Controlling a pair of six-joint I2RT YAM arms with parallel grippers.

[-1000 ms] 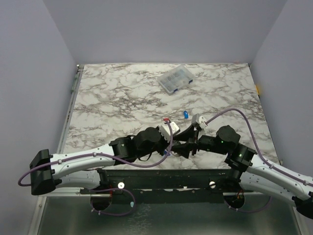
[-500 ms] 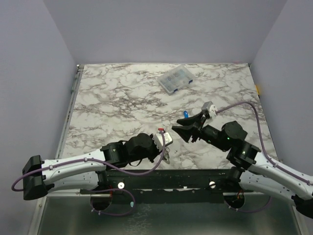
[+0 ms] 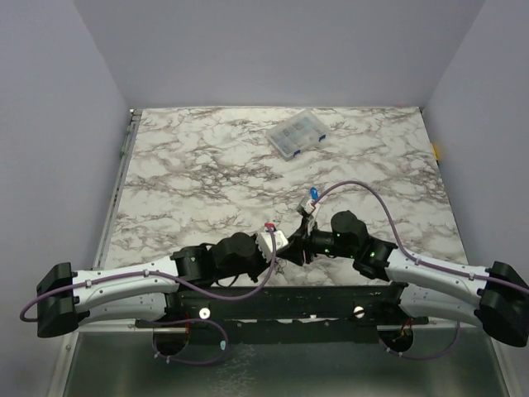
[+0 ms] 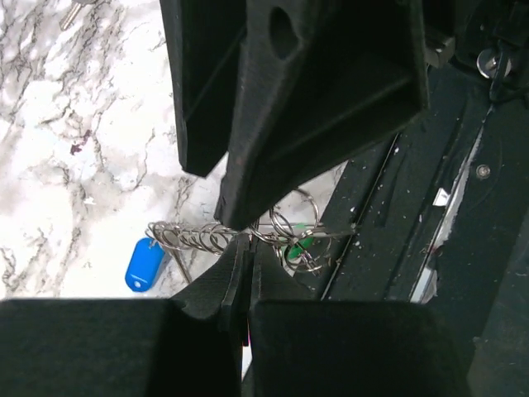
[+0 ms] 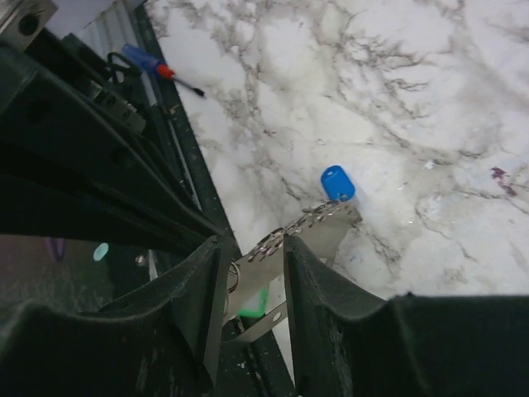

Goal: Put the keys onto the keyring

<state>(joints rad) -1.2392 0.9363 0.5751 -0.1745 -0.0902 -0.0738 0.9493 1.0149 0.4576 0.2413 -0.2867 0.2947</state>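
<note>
- My left fingers (image 4: 211, 294): pressed together and clamped on the keyring (image 4: 277, 236), where its chain (image 4: 190, 238) meets the cluster of rings. They sit low over the near edge of the table (image 3: 190, 165).
- My right fingers (image 5: 326, 289): facing the left ones, tips a little apart. The ring end of the chain lies between them. I cannot tell whether they press on it.
- One blue key (image 4: 145, 265): at the far end of the chain, over the marble.
- One green key (image 4: 299, 246): among the rings, just beside my left fingertips and partly hidden.
- A second blue key (image 3: 314, 194): loose on the table, beyond both sets of fingers and apart from the keyring.
- One clear compartment box (image 3: 296, 134): towards the far edge, well apart from everything else.
</note>
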